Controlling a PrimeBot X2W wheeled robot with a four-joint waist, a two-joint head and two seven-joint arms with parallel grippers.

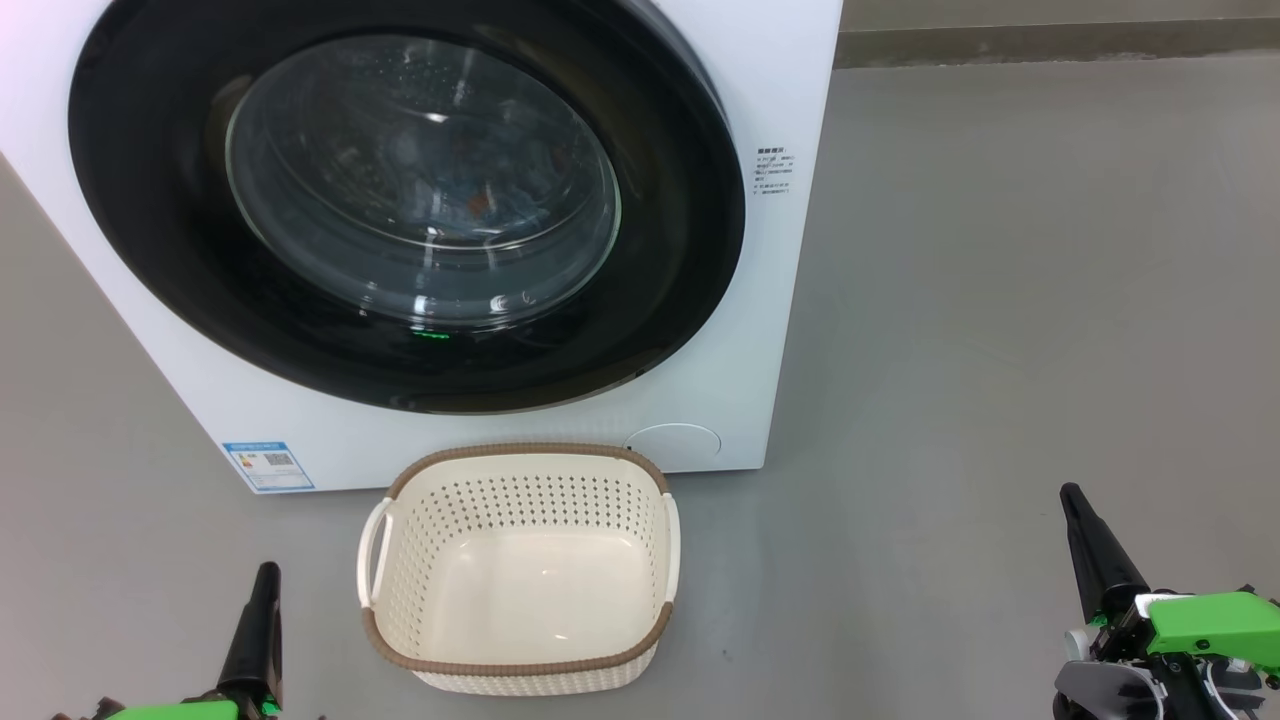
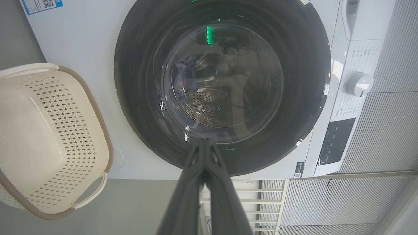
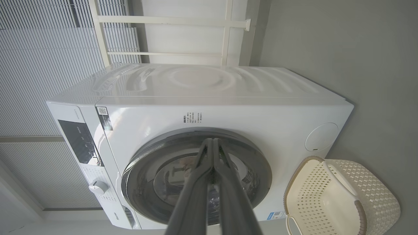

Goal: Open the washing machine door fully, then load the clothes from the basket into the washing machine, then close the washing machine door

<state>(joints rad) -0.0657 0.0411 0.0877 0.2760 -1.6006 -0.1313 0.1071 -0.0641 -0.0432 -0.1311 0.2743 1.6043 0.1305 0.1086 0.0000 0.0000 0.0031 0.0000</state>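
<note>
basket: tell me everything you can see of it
The basket is a small cream-white rounded rectangle, plastic by its look, with walls perforated in rows of holes and a smooth solid bottom. A brown woven-look band runs round the rim, and a pale loop handle sits on each side. It is empty and stands upright on the grey floor, just before the white washing machine, below its closed door. Whether its back rim touches the machine cannot be told.

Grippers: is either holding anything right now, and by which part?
Nothing is held. The left gripper and the right gripper are both shut with nothing between the fingers, apart from the washing machine door and the basket.
</note>
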